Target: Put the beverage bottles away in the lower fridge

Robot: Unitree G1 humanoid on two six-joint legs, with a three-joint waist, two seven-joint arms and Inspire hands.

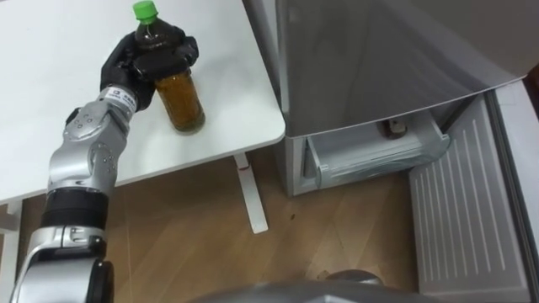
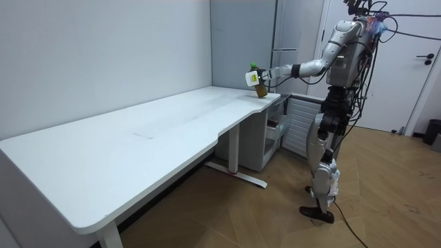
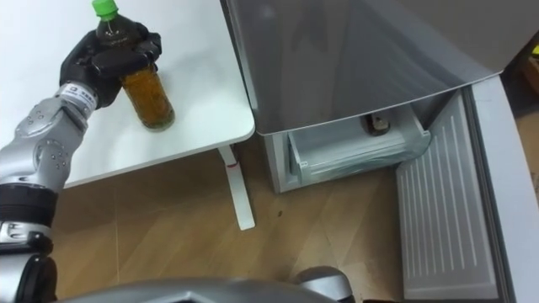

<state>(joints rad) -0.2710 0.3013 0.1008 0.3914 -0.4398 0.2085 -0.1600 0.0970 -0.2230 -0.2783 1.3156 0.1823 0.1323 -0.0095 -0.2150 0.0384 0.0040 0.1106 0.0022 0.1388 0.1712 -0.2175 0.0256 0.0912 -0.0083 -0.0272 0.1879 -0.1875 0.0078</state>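
One drink bottle (image 1: 178, 101) stood upright near the corner of the white desk (image 1: 50, 101) that lay closest to the fridge (image 1: 379, 59). It had a bright green cap (image 1: 145, 10), a dark upper part and clear lower walls showing amber-brown liquid. The left robot hand (image 1: 139, 59) was closed round its middle, with black fingers wrapped across the front well below the cap. Whether the base rested on the desk or hung just above it could not be told. Past the desk's rounded corner, the fridge's lower drawer (image 1: 379, 156) stood open, with a small dark item (image 1: 394, 128) at its back. The lower door (image 1: 459, 210) was swung wide to the right. Bare wooden floor (image 1: 185, 236) lay between the desk's white leg (image 1: 251, 198) and the drawer. In the room view the robot stood before the fridge, arm stretched over the desk's end.
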